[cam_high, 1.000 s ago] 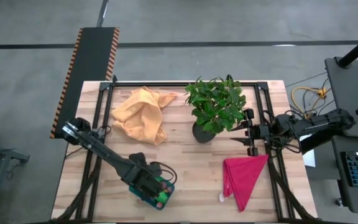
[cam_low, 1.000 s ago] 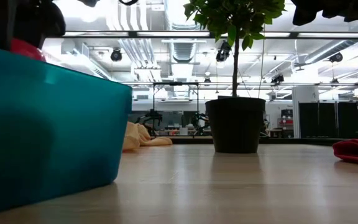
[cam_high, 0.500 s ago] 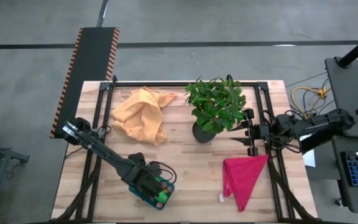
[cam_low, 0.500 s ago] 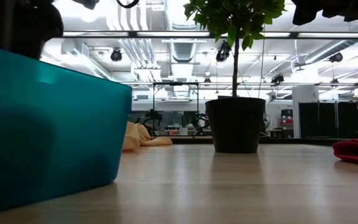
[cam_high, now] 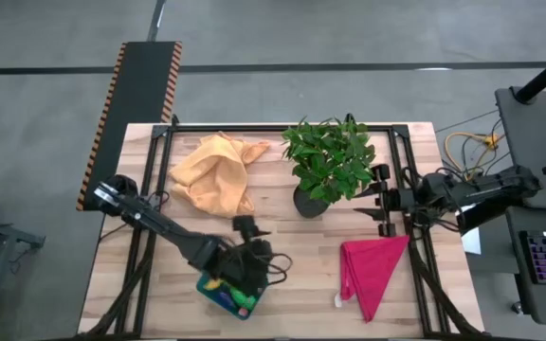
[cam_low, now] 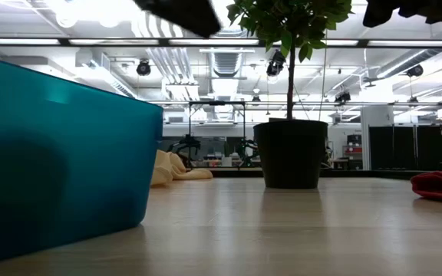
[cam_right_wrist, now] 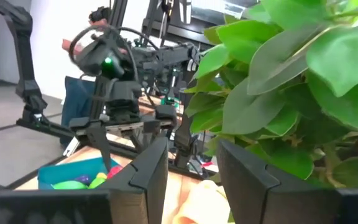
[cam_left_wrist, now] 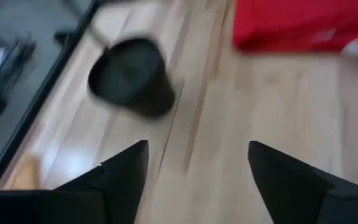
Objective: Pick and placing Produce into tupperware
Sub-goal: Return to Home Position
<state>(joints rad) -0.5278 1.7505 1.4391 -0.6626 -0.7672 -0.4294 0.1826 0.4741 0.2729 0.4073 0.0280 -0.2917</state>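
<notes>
While produce (cam_right_wrist: 74, 183) sits in tupperware (cam_low: 60, 153) | left jaws apart, aloft

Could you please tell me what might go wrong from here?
The left gripper, open and empty, hangs over the edge of the tupperware; swinging home, the arm could knock it and spill the produce. It faces the potted plant, which a wide sweep might tip. The right gripper waits beside that plant.
</notes>
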